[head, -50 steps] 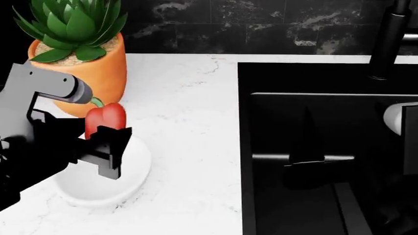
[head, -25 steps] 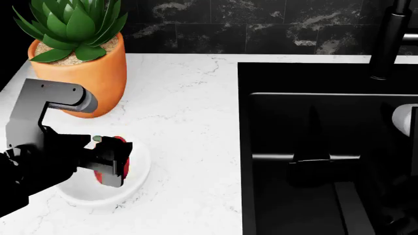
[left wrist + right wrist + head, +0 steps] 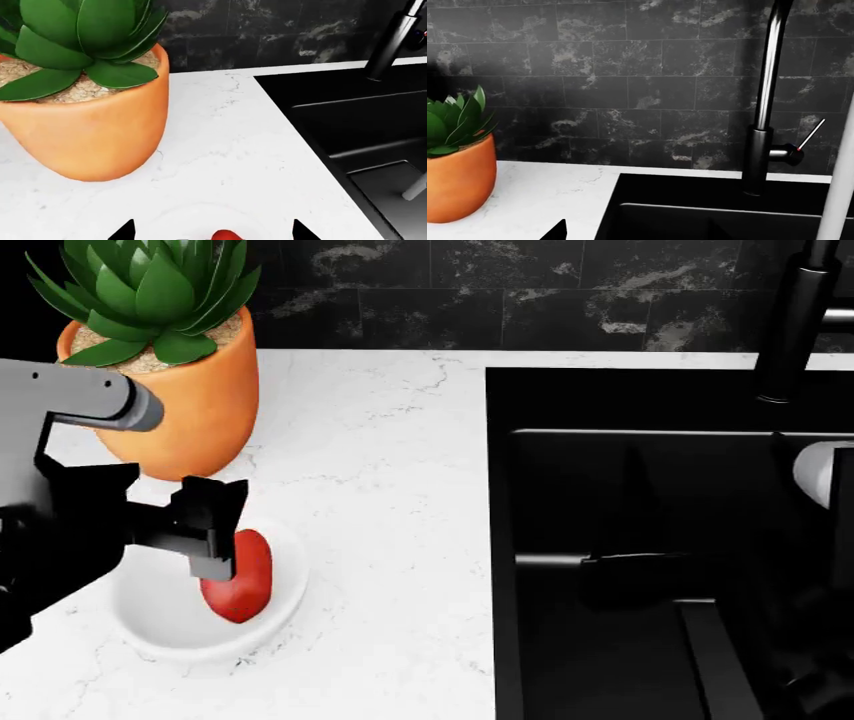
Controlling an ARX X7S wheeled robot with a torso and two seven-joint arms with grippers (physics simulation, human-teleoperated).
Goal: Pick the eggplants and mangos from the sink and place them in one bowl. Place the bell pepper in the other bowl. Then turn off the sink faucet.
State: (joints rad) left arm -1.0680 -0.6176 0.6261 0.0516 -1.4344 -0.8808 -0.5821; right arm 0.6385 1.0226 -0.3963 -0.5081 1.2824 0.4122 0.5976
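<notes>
- Sink (image 3: 667,540), the big black basin, takes up the right of the head view; no eggplants or mangos show in the visible part, so that step cannot be judged.
- Countertop (image 3: 387,460) lies bare between bowl and sink edge, giving room to pull away.
- Potted plant (image 3: 167,350) stands close behind the bowl.
- Faucet (image 3: 764,125) runs, a white stream (image 3: 837,195) falling; the shut-off is left.
- White bowl (image 3: 147,625) holds the pepper, so that step looks done.
- Left gripper (image 3: 207,530) hangs spread wide and empty just above it; the right gripper's state cannot be told.
- Bell pepper (image 3: 243,580) lies in the bowl.
</notes>
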